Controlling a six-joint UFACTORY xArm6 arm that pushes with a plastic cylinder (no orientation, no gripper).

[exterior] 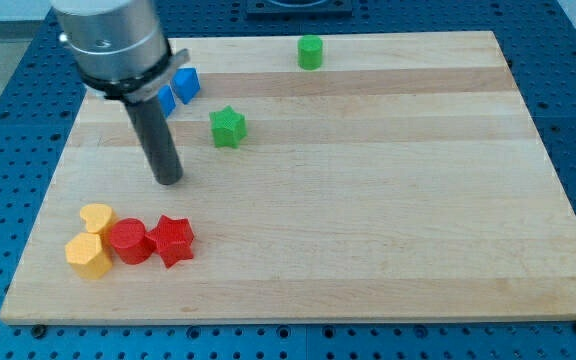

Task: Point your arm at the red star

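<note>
Wooden board [368, 200] on blue pegboard. My tip [169, 180], a plain rod with no jaws to open or close, rests above the red star [174, 240], apart. Arm partly hides one blue block [166, 100]; its shape is unclear.

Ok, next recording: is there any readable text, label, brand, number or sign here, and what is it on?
None: no text, number or logo shows on the light wooden board, the small coloured blocks, the blue perforated base or the metal arm housing.
</note>
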